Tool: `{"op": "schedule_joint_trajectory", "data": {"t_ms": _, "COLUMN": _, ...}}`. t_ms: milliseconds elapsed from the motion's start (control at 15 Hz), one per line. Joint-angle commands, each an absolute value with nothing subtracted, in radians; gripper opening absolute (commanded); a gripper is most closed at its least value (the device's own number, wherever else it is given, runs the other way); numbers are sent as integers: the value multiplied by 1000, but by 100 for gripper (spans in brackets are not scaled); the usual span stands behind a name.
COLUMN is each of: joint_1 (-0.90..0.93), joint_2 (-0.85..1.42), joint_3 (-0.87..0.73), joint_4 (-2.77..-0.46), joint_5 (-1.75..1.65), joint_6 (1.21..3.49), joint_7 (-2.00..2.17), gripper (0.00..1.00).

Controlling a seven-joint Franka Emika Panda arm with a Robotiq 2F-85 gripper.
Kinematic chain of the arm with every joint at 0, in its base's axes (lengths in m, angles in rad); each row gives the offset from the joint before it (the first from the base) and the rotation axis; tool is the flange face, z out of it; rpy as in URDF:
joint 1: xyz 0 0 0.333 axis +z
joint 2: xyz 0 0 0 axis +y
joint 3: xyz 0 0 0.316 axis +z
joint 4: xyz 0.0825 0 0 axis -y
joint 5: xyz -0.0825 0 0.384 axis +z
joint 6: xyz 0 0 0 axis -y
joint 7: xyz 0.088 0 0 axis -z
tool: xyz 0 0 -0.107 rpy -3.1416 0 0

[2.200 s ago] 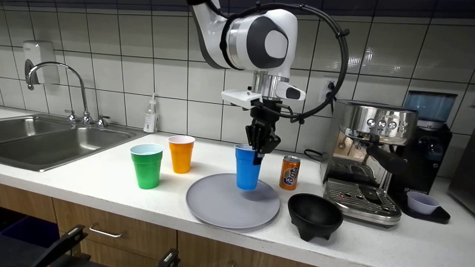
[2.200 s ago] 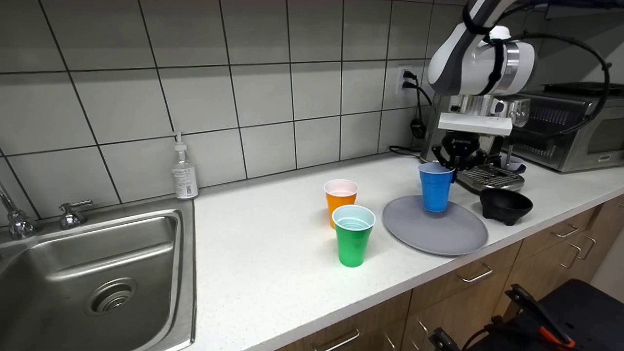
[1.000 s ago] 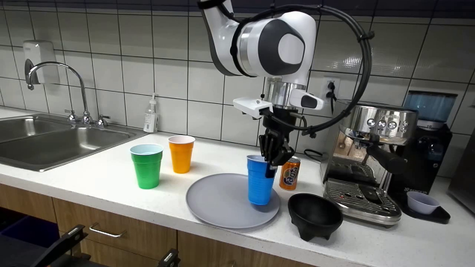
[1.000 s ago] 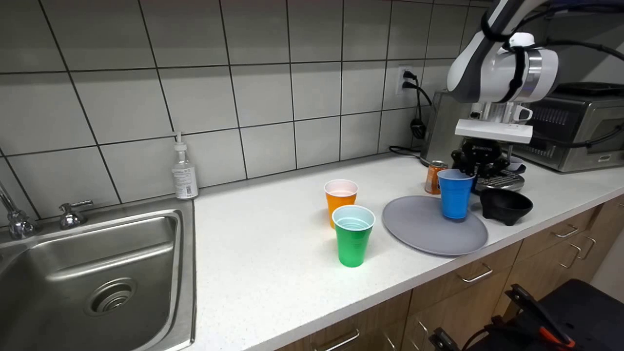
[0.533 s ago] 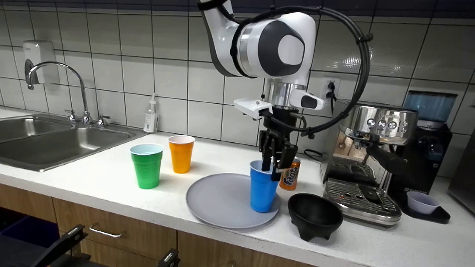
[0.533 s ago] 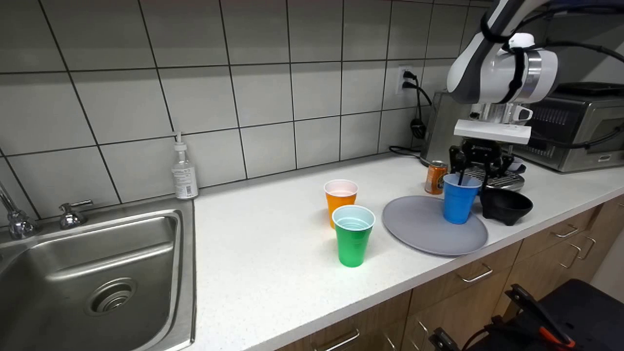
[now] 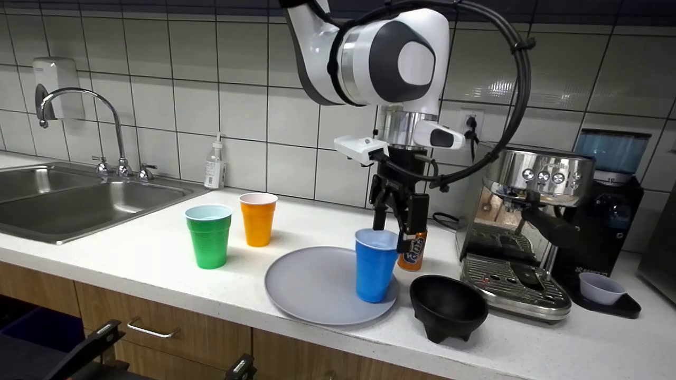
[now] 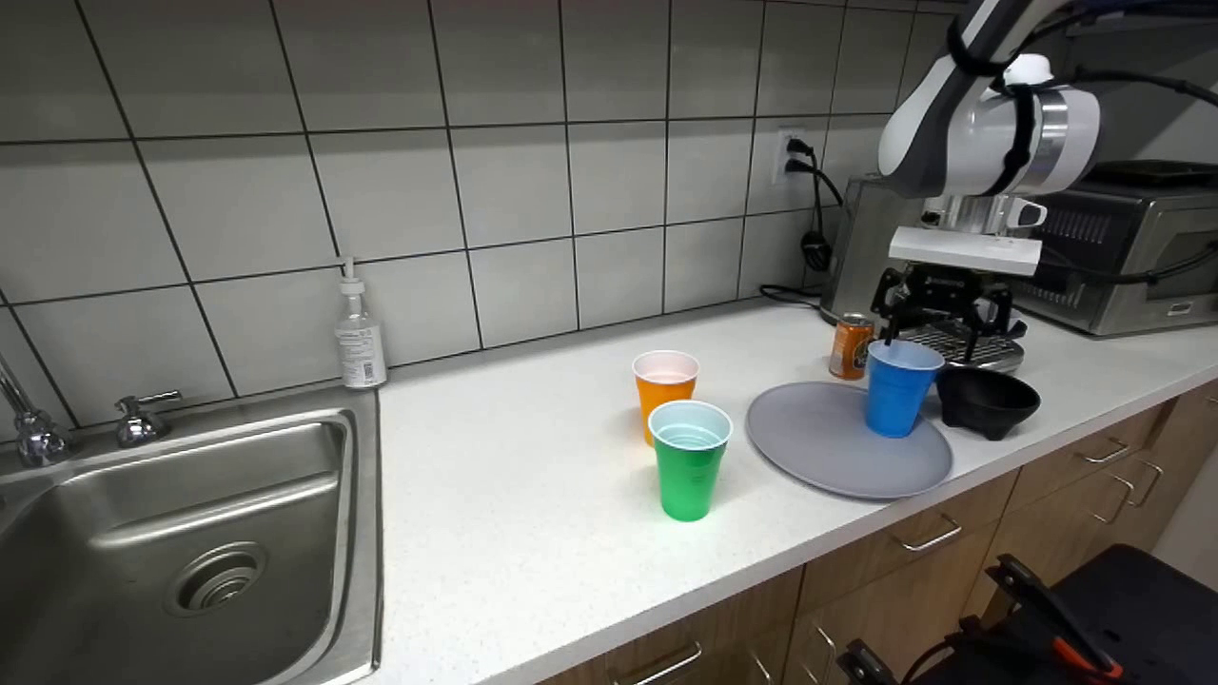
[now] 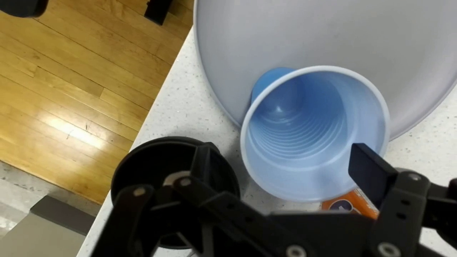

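My gripper (image 7: 392,236) stands open just above the rim of a blue plastic cup (image 7: 375,270), holding nothing. In the wrist view the cup's mouth (image 9: 296,139) lies between the spread fingers, and the dark pad (image 9: 371,171) of one overlaps its rim; whether it touches cannot be told. The cup rests on the right part of a round grey plate (image 7: 309,290), near its edge. Close behind the cup is an orange soda can (image 7: 413,256), partly covered by a finger. A black footed bowl (image 8: 985,401) sits beside the plate.
A green cup (image 7: 209,240) and an orange cup (image 7: 259,221) stand left of the plate. The espresso machine (image 7: 523,221) rises at the right. A sink (image 8: 209,533) and a soap bottle (image 8: 362,333) are farther off. The counter's front edge (image 9: 157,103) runs close by the plate.
The blue cup, earlier gripped at its rim above the plate, has moved right and down onto it. My gripper has then opened, let go of the rim and risen a little.
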State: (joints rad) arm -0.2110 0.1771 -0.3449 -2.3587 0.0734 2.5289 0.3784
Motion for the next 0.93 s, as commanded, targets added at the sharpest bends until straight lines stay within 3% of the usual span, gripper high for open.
{"op": "schedule_joint_trajectory", "data": {"t_ms": 0, "joint_1": -215, "joint_2": 73, "joint_3": -353, "joint_4": -2433, "joint_5": 19, "joint_6": 2552, "joint_7": 422, "gripper": 100}}
{"op": "schedule_joint_trajectory", "data": {"t_ms": 867, "joint_1": -195, "joint_2": -157, "joint_3": -201, "joint_4": -2567, "joint_5": -9, "joint_6": 2533, "joint_7": 409, "gripper": 100}}
